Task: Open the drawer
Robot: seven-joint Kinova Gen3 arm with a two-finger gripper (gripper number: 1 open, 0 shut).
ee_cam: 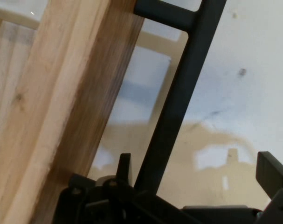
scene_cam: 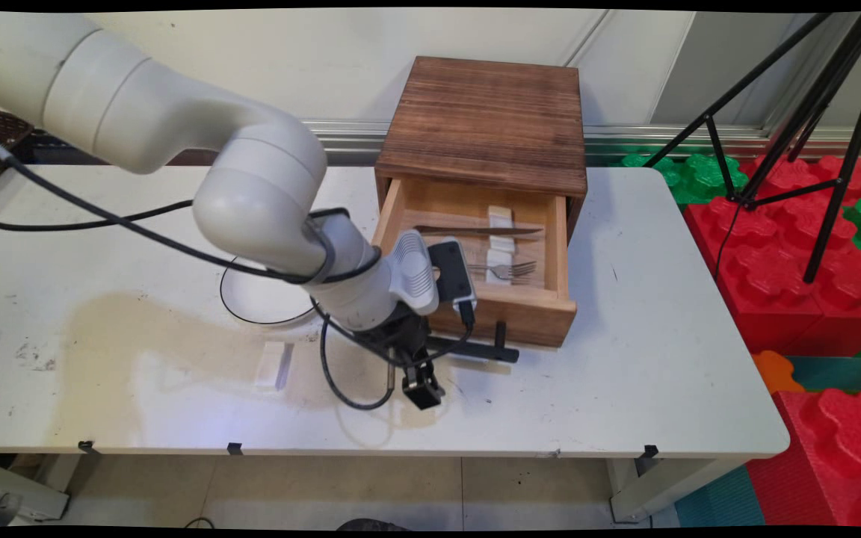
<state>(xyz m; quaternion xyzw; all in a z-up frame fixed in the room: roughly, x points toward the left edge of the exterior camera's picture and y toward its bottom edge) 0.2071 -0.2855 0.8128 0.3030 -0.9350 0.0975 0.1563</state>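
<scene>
A white desk (scene_cam: 662, 314) stands before a pale wall, with red and green foam blocks (scene_cam: 797, 239) and a black tripod (scene_cam: 834, 112) to its right. At the left of the desk lies a small white block (scene_cam: 275, 365), and behind it a white plate (scene_cam: 258, 295) partly hidden by the arm. The gripper (scene_cam: 417, 385) hangs low just in front of the drawer's black handle (scene_cam: 475, 350), fingers apart, with the handle bar (ee_cam: 178, 107) between them. The wooden drawer box (scene_cam: 486, 127) has its drawer (scene_cam: 505, 314) pulled open, showing a fork (scene_cam: 509, 269) and a knife (scene_cam: 475, 232) inside.
</scene>
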